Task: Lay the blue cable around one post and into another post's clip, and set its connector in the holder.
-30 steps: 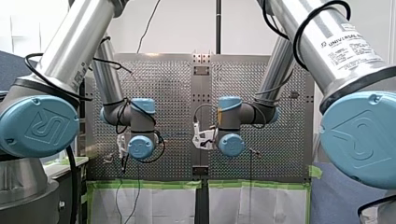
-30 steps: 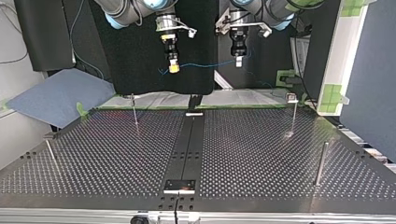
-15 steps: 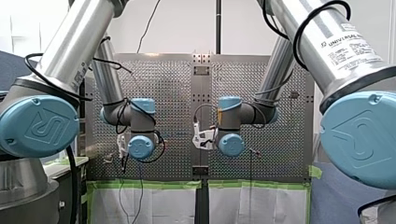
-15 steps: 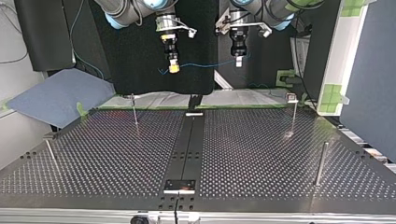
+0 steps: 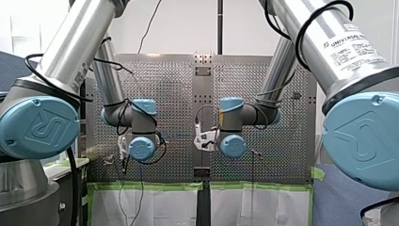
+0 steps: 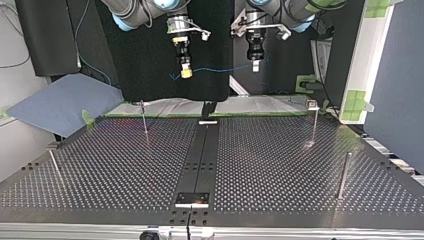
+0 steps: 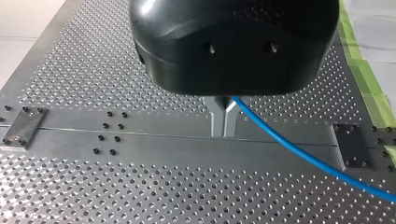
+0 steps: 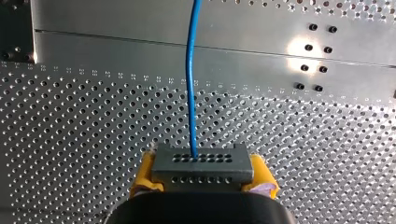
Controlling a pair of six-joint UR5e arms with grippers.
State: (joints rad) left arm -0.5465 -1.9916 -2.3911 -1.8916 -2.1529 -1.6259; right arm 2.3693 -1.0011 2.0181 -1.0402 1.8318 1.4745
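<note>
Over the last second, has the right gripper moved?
No. In the top view my right gripper keeps its place against the dark backdrop.

Both arms raised, wrists down; left end effector [image 6: 255, 67] and right end effector [image 6: 186, 73] pinched closed, side by side.

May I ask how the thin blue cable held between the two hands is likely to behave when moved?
The thin blue cable is probably floppy: it runs wavy, not taut, between my left hand and my right hand. It likely weighs little, being so thin. Its grey perforated connector looks rigid.
</note>
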